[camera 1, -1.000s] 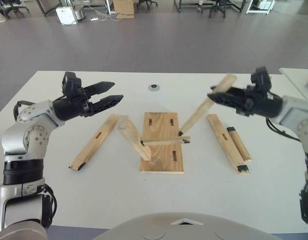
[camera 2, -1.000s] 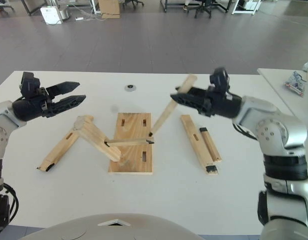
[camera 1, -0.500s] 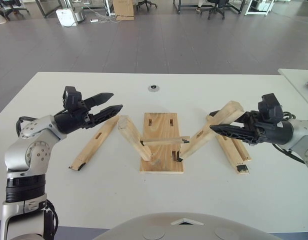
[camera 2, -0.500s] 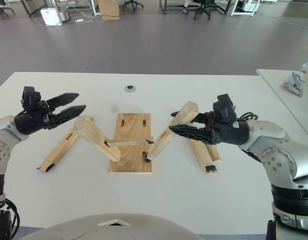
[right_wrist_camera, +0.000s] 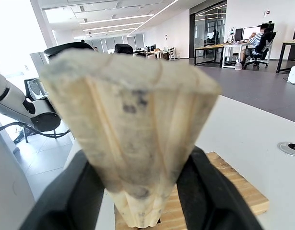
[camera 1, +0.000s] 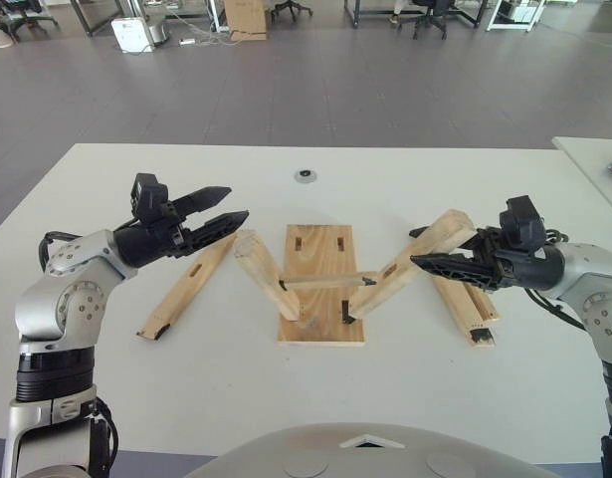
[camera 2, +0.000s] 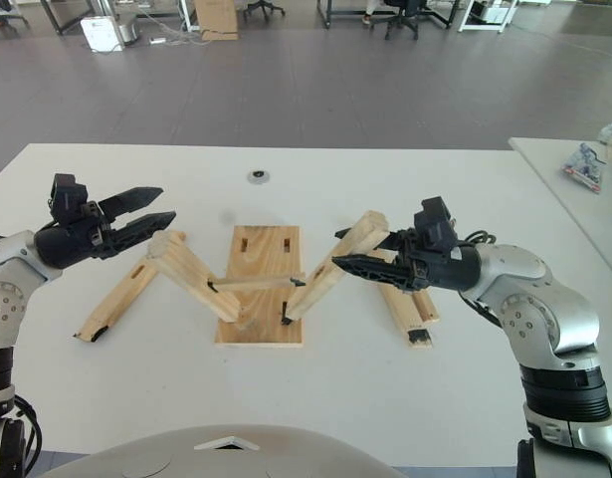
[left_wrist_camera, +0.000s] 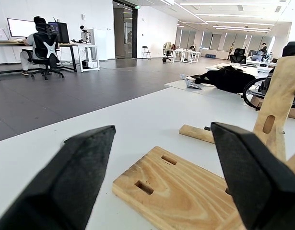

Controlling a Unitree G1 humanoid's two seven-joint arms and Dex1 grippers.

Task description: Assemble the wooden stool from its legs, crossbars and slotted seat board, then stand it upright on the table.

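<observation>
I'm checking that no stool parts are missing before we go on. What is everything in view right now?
Slotted wooden seat board: one, light wood, flat at table centre.
Wooden legs: four, light wood; two flat, left and right of the board, one tilted at its left edge, one held leg slanting onto its right side.
Crossbars: two, light wood; one jutting from the tilted leg, one flat far right.
Small round disc: one, grey, table's far side.
Table: one, white.
Left gripper: black, open.
Right gripper: black, shut on held leg.
</observation>
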